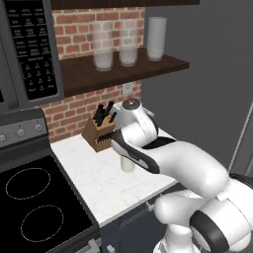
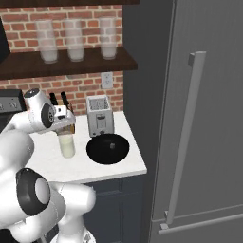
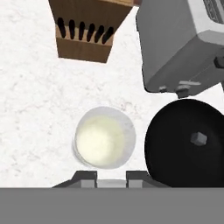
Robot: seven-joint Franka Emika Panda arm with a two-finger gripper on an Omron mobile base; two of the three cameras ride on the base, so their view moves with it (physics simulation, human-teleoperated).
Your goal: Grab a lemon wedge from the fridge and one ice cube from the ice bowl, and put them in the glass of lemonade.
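On the white counter (image 2: 118, 163), the glass of lemonade (image 2: 67, 144) stands upright, filled with pale creamy liquid. Seen from the hand camera it is a round clear rim around a yellow-white disc (image 3: 104, 143), just above the two dark fingertips. The gripper (image 3: 111, 178) hangs above the glass with its jaws drawn narrow; a small pale sliver shows between the tips, but I cannot tell whether anything is held there.

At 3 o'clock from the glass in the hand view sits the ice bowl (image 3: 186, 146), a shallow black dish close beside the glass but apart from it, with one small grey cube (image 3: 198, 138) lying inside. In the right base view the same bowl (image 2: 108, 148) rests near the counter's front edge. At 12 o'clock from the bowl stands the grey toaster (image 3: 183, 41), close behind its rim. At 12 o'clock from the glass lies a wooden knife block (image 3: 87, 28) with black handles, well apart from it, against the brick wall (image 2: 85, 85).

Above, a dark shelf (image 2: 71, 64) carries three tall frosted glasses (image 2: 76, 40). At 3 o'clock from the counter in the right base view rises the fridge (image 2: 209, 118), its door closed, with a long grey bar handle (image 2: 185, 137). In the left base view a black stove (image 1: 34, 207) adjoins the counter at 9 o'clock, and a microwave (image 1: 29, 49) hangs above it.
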